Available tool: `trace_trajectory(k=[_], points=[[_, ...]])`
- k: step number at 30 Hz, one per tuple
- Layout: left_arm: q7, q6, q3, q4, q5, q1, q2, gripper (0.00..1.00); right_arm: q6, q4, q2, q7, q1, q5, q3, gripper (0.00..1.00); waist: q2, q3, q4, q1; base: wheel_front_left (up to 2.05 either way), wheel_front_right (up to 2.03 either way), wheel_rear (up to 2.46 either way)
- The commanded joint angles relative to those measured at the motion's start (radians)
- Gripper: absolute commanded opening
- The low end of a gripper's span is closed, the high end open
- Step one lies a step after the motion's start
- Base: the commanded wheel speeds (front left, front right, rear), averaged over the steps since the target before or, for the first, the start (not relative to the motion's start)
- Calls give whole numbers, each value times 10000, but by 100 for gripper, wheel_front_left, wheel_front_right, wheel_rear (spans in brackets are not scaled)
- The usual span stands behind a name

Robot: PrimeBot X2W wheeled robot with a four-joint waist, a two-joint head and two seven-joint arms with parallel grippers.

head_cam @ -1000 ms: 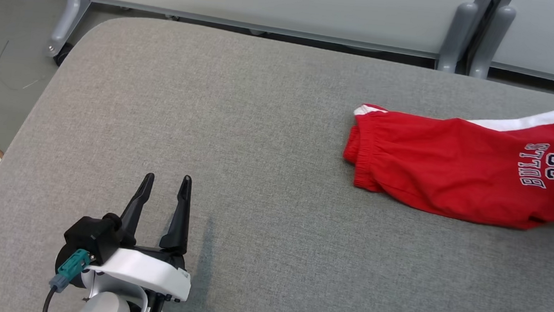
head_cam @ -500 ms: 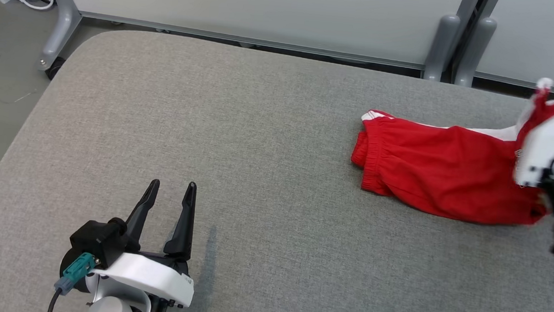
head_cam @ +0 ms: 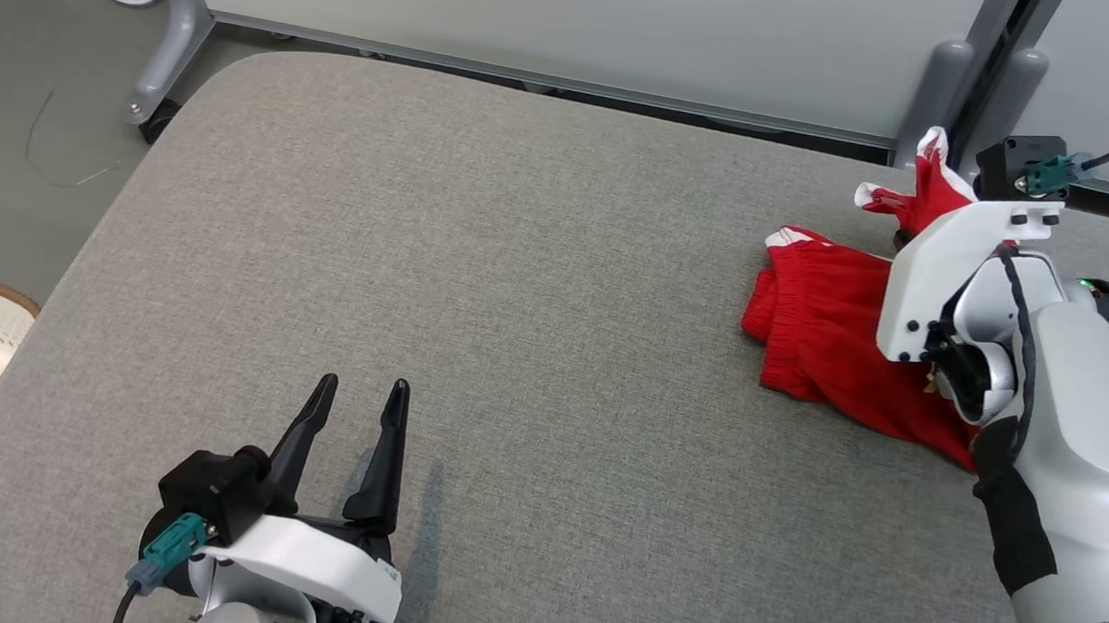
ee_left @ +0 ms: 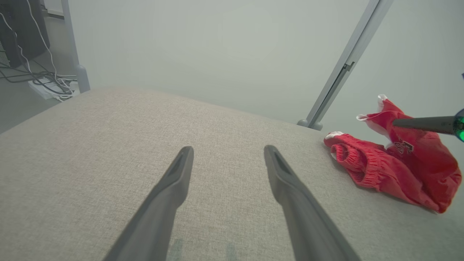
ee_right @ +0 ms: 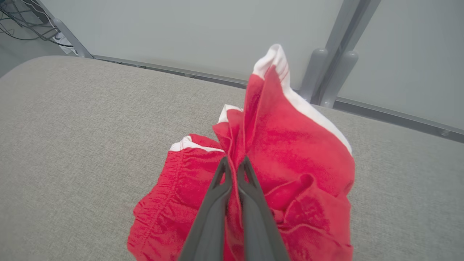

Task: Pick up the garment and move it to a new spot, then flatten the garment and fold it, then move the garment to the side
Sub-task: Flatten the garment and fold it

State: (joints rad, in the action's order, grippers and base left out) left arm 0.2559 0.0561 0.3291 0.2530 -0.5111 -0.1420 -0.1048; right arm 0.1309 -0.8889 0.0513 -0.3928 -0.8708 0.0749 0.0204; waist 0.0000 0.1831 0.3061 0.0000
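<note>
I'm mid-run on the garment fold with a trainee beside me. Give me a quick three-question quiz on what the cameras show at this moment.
1. True or false: the right gripper is shut on the red garment.
2. The left gripper is: A) open, holding nothing, over the grey table; B) shut on the garment; C) pressing the garment flat.
3. Which part of the garment lies on the table: the elastic waistband or the pinched fold?
Key: 1 true; 2 A; 3 the elastic waistband.
</note>
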Motion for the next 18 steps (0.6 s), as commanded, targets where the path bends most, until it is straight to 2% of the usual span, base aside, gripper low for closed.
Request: trace_trajectory(k=[1,6,13,14,15,16,18], points=[[35,-34,-4,28,-49,-66,2,100,-1,-5,18,-45,112,235,182,0,0,7,55,0,0,0,0],[50,-78,55,93,-74,-104,46,100,0,-121,32,33,6,1298,1002,0,0,50,183,0,0,0,0],[63,-174,200,234,-95,-168,88,100,0,-676,26,189,-218,1846,1637,0,0,89,393,0,0,0,0],[65,-182,212,251,-91,-155,95,100,0,-796,22,267,-250,1912,1671,4,0,88,416,0,0,0,0],[68,-190,220,267,-99,-135,97,100,2,-853,21,347,-258,2011,1734,58,0,82,438,0,0,0,0],[68,-203,231,289,-113,-117,101,100,0,-948,17,364,-247,2176,1768,100,0,73,459,0,0,0,0],[72,-200,226,311,-118,-112,100,100,0,-967,20,483,-289,2578,2004,100,0,48,476,0,0,0,0]])
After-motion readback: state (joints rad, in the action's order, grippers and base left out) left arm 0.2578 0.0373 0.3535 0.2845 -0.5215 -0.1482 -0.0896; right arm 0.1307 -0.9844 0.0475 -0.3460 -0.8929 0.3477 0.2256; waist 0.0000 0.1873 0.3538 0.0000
